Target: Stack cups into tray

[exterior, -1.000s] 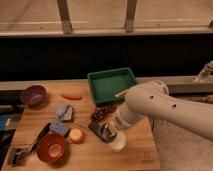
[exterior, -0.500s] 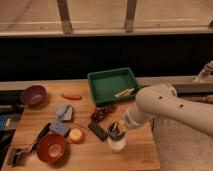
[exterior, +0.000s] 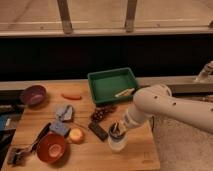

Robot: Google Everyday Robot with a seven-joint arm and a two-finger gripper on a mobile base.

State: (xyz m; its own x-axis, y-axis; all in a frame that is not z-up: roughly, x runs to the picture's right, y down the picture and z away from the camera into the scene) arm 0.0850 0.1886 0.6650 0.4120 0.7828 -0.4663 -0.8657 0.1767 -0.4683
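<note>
The cream-white cup stands upright on the wooden table near its front edge, right of centre. My gripper is directly on top of it, at its rim, on the white arm that reaches in from the right. A dark shape sits at the cup's mouth under the gripper; I cannot tell whether it is the dark grey cup or part of the gripper. The green tray stands at the back of the table, well behind the cup, with a pale stick-like item inside.
A purple bowl is at the back left and a red-orange bowl at the front left. Between them lie a carrot, grey-blue cloths, an orange fruit, a black bar and dark grapes.
The arm's upper part has swung right and down, uncovering the tray's right corner. The gripper has moved right and down to the cream-white cup, which has not moved.
</note>
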